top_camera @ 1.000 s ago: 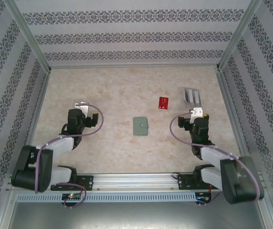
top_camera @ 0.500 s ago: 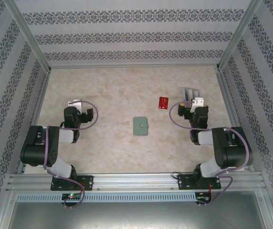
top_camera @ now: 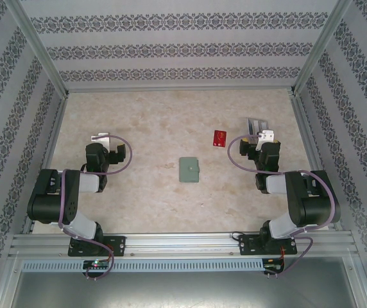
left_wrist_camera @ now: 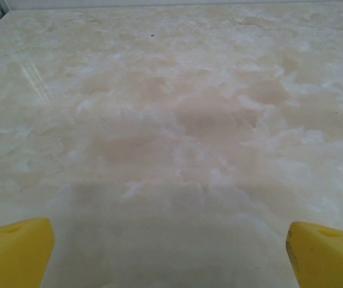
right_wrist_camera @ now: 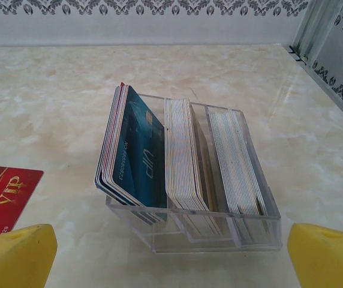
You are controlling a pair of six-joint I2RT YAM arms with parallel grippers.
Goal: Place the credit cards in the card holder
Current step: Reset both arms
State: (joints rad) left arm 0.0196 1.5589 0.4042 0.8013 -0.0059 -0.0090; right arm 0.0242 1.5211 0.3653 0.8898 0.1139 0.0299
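On the pale marbled table (top_camera: 145, 115), the grey-green card holder (top_camera: 188, 170) lies flat near the middle, between the two arms and apart from both. Beyond it and to the right, a red card (top_camera: 220, 138) lies flat on the table by itself; the right wrist view shows gold "VIP" lettering on its face. Further right is a clear plastic stand (top_camera: 257, 127) with three slots. Seen from the right wrist camera, each slot holds a packed stack of cards on edge, leaning back. The left stack has a blue card (right_wrist_camera: 141, 159) at its front and a red edge behind it. The middle and right stacks present pale edges, so their colours cannot be told. The right gripper (top_camera: 265, 136) sits just on the near side of this stand and points at it. Its yellow fingertips (right_wrist_camera: 15, 255) are spread wide at the two lower corners of its own view, with nothing between them, and they touch neither the stand nor the red card. The left gripper (top_camera: 100, 138) is on the left side of the table, well apart from the holder and the cards, its jaws likewise wide apart and empty, its yellow tips over bare table.
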